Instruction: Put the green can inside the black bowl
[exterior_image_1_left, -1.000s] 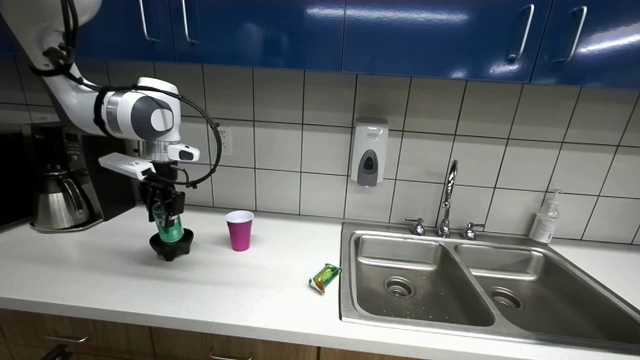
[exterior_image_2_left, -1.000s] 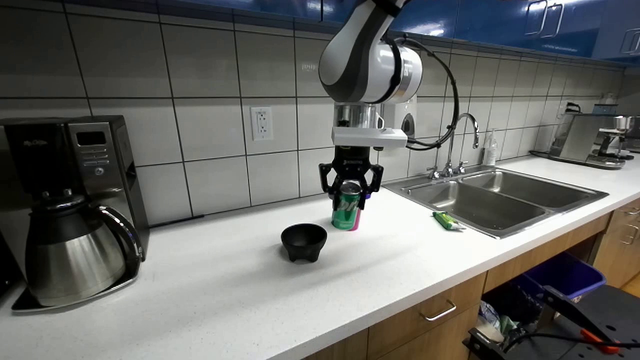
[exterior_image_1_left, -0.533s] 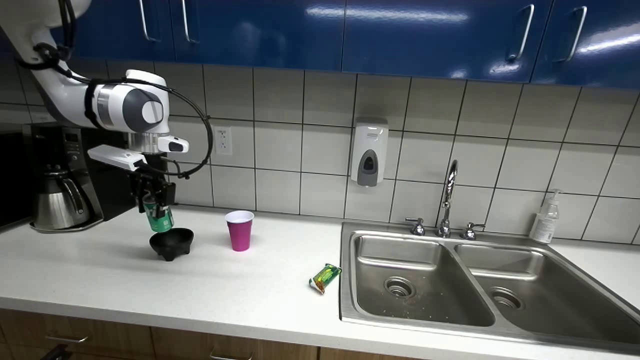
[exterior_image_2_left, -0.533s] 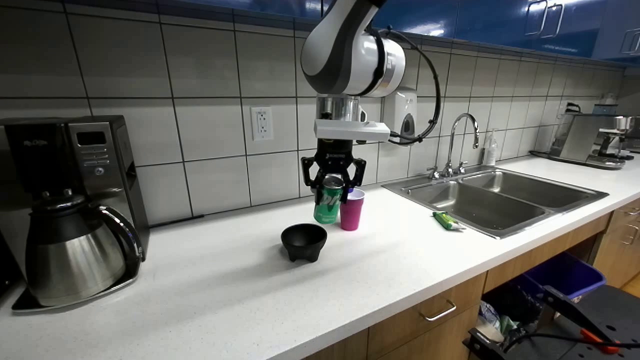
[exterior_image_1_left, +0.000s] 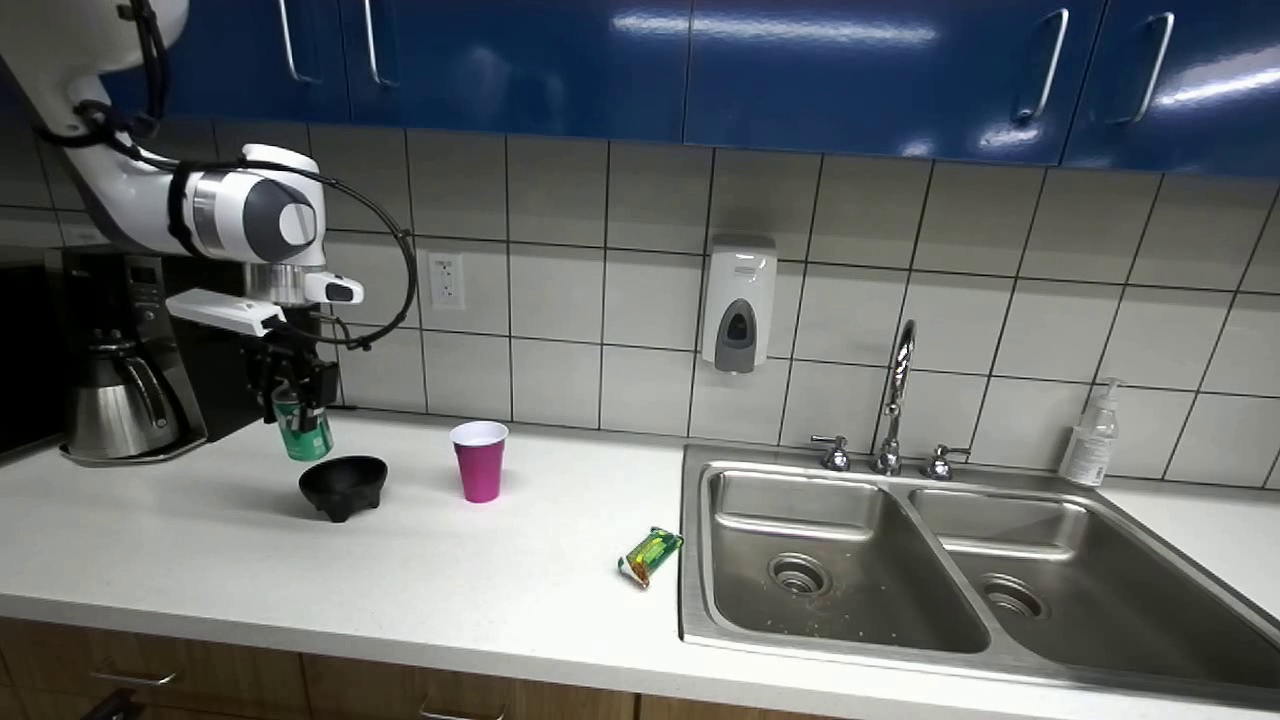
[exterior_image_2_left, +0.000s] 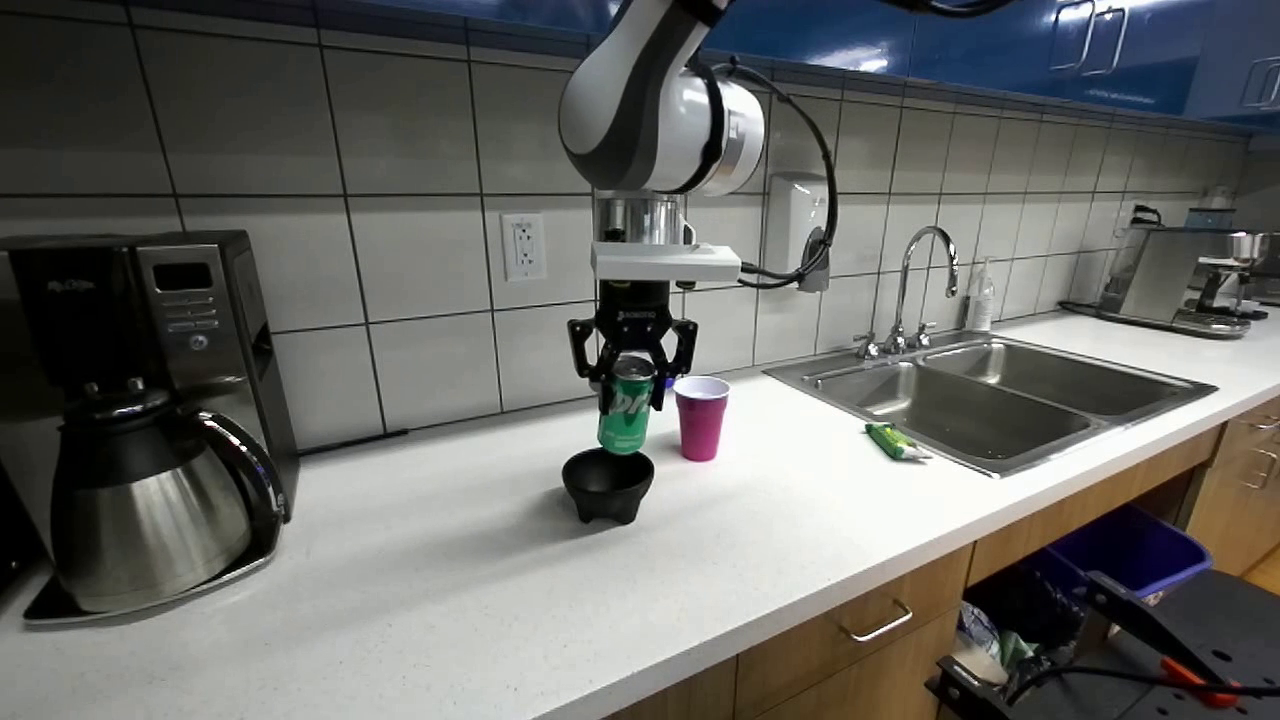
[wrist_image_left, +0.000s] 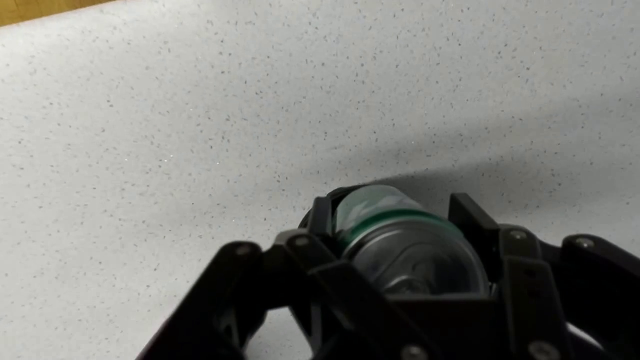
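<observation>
Exterior views both keep the coffee maker (exterior_image_2_left: 190, 345) at far left, exactly where it stood a second ago; next along, the gripper (exterior_image_2_left: 631, 402) has shifted leftward since then in both, and the can (exterior_image_2_left: 628, 408) has gone with it. The gripper's fingers (wrist_image_left: 320, 220) are spread just to the can's width, one on either side, and have hold of it. The can is up off the counter (exterior_image_2_left: 430, 560), leaning slightly, its base in sight by the far edge of the bowl (exterior_image_2_left: 608, 500) rather than down inside; whether the two touch I cannot tell. It is green with white lettering, only partly readable between the fingers, and a silvery top; the wrist view looks down on a grey lid with a faint tab, a deep green band beneath it and a paler side, with a dark curve of the bowl just past the lower end. The bowl stands upright on its short feet, unmoved. To its right the cup (exterior_image_2_left: 702, 425), pink and pale inside, has not moved either, but a second ago the can hid most of it in an exterior view and now it shows whole there. Further right the packet (exterior_image_2_left: 893, 441), green and yellow, lies on the counter just beside the sink (exterior_image_1_left: 693, 560), both as before
</observation>
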